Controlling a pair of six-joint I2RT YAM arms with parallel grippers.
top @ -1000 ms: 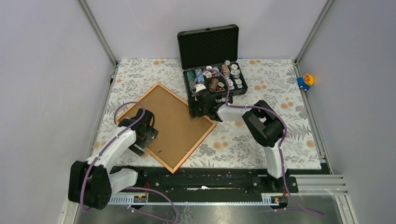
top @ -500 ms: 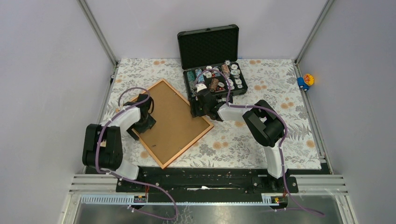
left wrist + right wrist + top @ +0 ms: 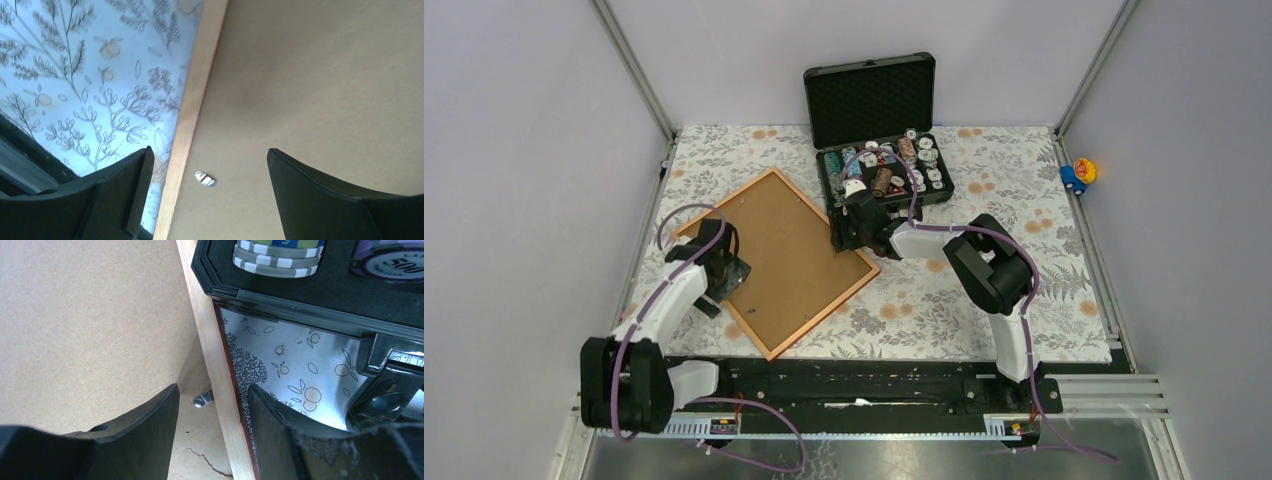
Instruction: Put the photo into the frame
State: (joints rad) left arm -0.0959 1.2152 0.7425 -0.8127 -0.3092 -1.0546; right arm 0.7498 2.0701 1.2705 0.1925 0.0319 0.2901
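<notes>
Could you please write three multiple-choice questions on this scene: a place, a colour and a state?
1. Where is the black case relative to the frame?
A) beyond it, toward the back wall
B) at the near edge
C) off the table
2. What colour is the board filling the frame?
A) white
B) brown
C) blue
3. How is the left gripper?
A) shut on a chip
B) shut on the board
C) open astride the frame's rail
Answers: 1 A, the case stands behind the frame in the top view; 2 B, plain brown in every view; 3 C, its fingers stand apart, rail between.
</notes>
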